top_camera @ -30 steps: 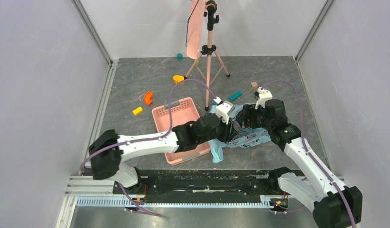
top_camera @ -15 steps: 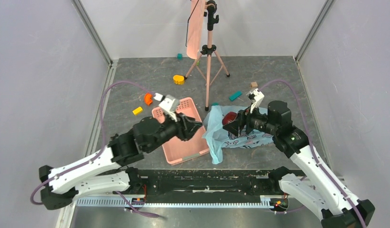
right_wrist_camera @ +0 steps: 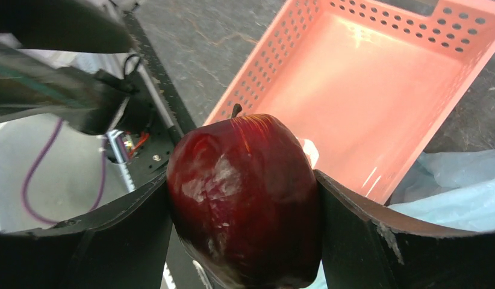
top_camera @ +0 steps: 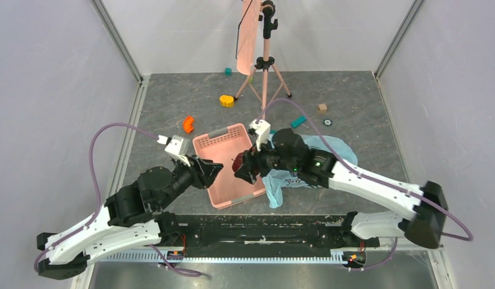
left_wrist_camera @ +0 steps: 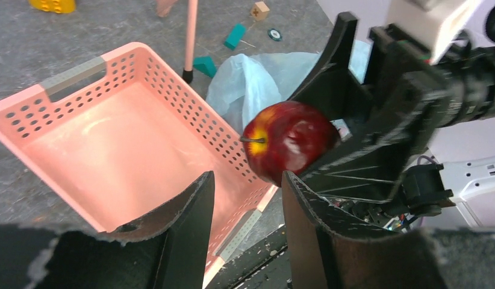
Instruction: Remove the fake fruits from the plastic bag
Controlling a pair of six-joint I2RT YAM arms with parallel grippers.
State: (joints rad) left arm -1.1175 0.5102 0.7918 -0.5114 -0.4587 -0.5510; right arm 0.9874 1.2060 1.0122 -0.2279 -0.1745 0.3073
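My right gripper (right_wrist_camera: 245, 208) is shut on a glossy dark-red fake fruit (right_wrist_camera: 245, 195), an apple with a yellow patch by its stem. It holds the fruit in the air over the right half of the pink basket (top_camera: 226, 146). The top view shows the fruit (top_camera: 239, 164) and the right gripper (top_camera: 241, 166) there. The light-blue plastic bag (top_camera: 273, 185) lies crumpled on the floor right of the basket, partly under my right arm. My left gripper (top_camera: 212, 171) is open and empty just left of the fruit. In the left wrist view the fruit (left_wrist_camera: 287, 147) hangs just beyond the left gripper (left_wrist_camera: 248, 201).
A pink tripod stand (top_camera: 266, 66) with a hanging pink cloth stands behind the basket. Small toy blocks lie on the grey floor: orange (top_camera: 188, 124), yellow (top_camera: 226, 100), teal (top_camera: 298, 121), brown (top_camera: 321, 108). A black rail (top_camera: 263, 229) runs along the near edge.
My right arm has swung left, carrying the fruit from the bag to above the basket. My left arm has pulled back from the bag to the basket's left side.
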